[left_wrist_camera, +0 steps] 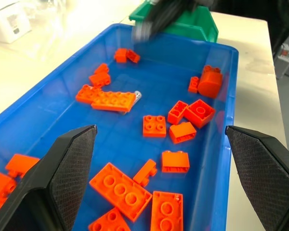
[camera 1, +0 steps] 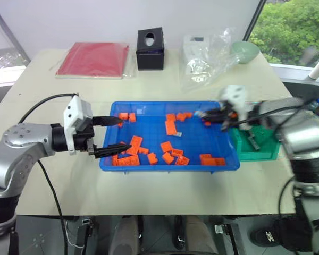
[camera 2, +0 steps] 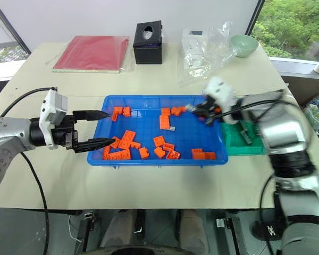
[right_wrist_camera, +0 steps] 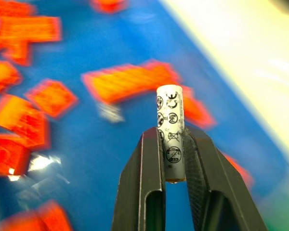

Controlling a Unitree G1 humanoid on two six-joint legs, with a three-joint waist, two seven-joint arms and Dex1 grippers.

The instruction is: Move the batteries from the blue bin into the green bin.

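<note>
The battery [right_wrist_camera: 170, 132] in the right claw [right_wrist_camera: 174, 139] carries a column of small round dark symbols along its white casing, among them a crossed-out bin mark; no brand name can be read on it, only the letters "CE"; the claw is clamped on its lower half, so the top stands out past the fingertips [right_wrist_camera: 150, 137].

In the head views the right claw [camera 2: 204, 112] hangs above the blue bin [camera 1: 109, 159] near its 2 o'clock corner, close to the green bin [camera 1: 259, 154], which sits on the desk [camera 1: 165, 186] touching the blue bin's 3 o'clock side; something dark lies in the green bin, but what it is cannot be told.

Another small silvery piece, perhaps a battery, [left_wrist_camera: 137, 96] lies in the blue bin against an orange brick plate [left_wrist_camera: 112, 100]; orange bricks [camera 1: 170, 126] are scattered across the tray floor.

The left claw [camera 1: 117, 135] rests at the blue bin's 9 o'clock rim with its two black fingers [left_wrist_camera: 70, 163] spread wide apart, holding nothing.

Beyond the tray, at 12 o'clock, stands a black box [camera 1: 150, 49], with a red folder [camera 1: 93, 59] toward 10 o'clock, and a clear plastic bag [camera 1: 204, 56] and pale green bowl [camera 1: 245, 51] toward 1 o'clock.
</note>
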